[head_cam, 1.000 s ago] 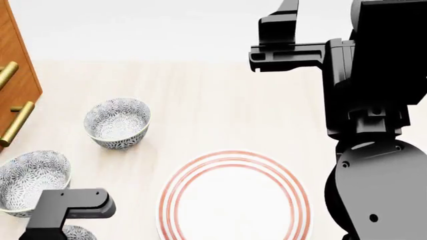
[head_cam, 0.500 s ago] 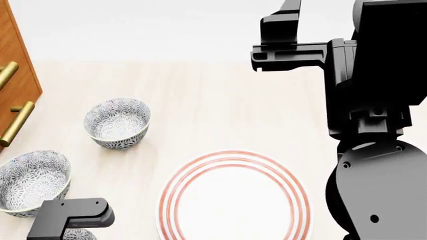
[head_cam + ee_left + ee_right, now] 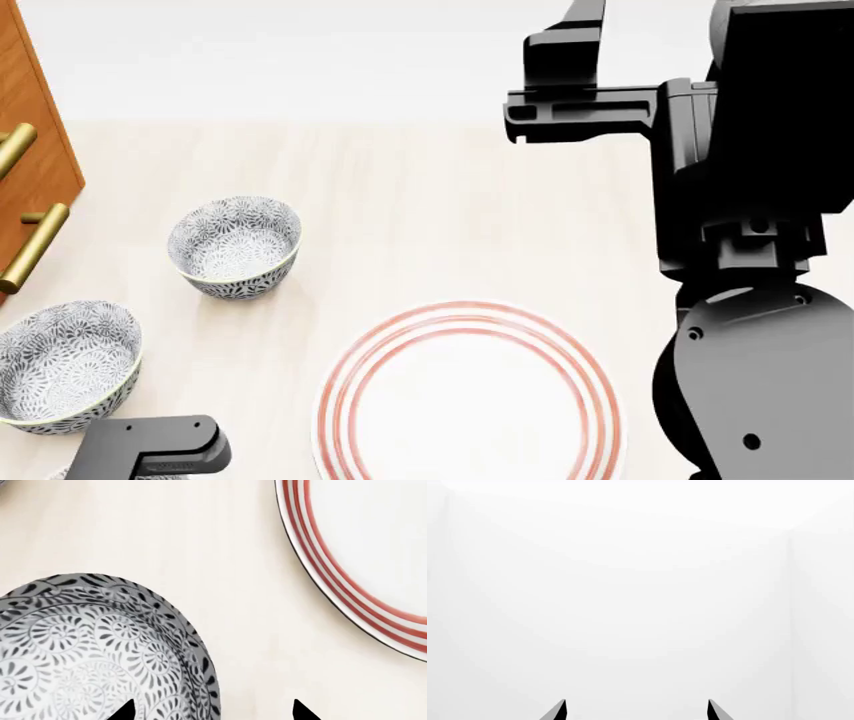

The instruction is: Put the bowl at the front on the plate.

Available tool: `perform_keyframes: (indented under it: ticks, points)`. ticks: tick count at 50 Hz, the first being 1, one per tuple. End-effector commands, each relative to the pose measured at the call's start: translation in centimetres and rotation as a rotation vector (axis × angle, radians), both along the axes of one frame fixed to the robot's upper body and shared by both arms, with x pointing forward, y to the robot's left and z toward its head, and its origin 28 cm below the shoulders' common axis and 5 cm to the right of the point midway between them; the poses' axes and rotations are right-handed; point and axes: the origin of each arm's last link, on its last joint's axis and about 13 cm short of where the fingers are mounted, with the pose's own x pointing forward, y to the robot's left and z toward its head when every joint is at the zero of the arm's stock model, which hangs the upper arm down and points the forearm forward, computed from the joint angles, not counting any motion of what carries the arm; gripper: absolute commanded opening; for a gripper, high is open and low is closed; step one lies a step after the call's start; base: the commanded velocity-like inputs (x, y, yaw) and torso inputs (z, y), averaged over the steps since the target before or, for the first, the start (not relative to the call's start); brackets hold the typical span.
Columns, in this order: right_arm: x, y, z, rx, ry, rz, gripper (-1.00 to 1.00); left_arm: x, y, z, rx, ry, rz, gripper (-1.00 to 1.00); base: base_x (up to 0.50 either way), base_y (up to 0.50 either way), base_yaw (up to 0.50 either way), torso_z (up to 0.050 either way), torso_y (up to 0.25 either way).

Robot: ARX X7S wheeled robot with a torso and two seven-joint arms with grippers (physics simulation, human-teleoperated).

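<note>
in the left wrist view we see the left gripper [image 3: 213, 711] with its two dark fingers [image 3: 127, 711] spread wide. one tip shows over the inside of the bowl [image 3: 87, 650], the other over bare desk [image 3: 220, 555] just outside the rim, so the rim lies between them. we cannot tell whether either finger touches the bowl. the plate [image 3: 320, 565] fills the upper right of that frame, near the bowl but apart from it.

in the head view only a sliver of this bowl shows at the bottom left edge, under the left arm. two more patterned bowls [image 3: 235, 245] stand at the left, and a wooden cabinet [image 3: 34, 150] sits in the upper left.

the right gripper [image 3: 635, 711] is raised at the upper right of the head view, fingers spread, holding nothing.
</note>
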Motion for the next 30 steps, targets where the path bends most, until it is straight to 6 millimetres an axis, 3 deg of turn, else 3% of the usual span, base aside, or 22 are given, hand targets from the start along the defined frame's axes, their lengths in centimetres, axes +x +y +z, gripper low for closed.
perform_keyframes:
  ticks: [1,13,18,30]
  points:
    - [-0.1,-0.1,-0.1,0.002,-0.001,-0.001,1.00,-0.3,-0.1,-0.7,-0.020,0.023,-0.015,-1.00,0.00,0.00,0.00,0.000,0.000]
    - [-0.1,-0.2,0.0,0.003,-0.001,-0.004,1.00,-0.3,-0.1,-0.4,-0.025,-0.001,-0.012,-1.00,0.00,0.00,0.00,0.000,0.000]
    - [0.0,-0.2,0.1,0.006,-0.003,-0.003,1.00,-0.1,-0.1,0.4,-0.008,-0.121,-0.019,-1.00,0.00,0.00,0.00,-0.003,0.000]
    - [0.2,-0.2,0.2,0.009,-0.005,-0.002,1.00,-0.3,-0.1,0.7,0.000,-0.173,-0.037,-1.00,0.00,0.00,0.00,0.000,0.000]
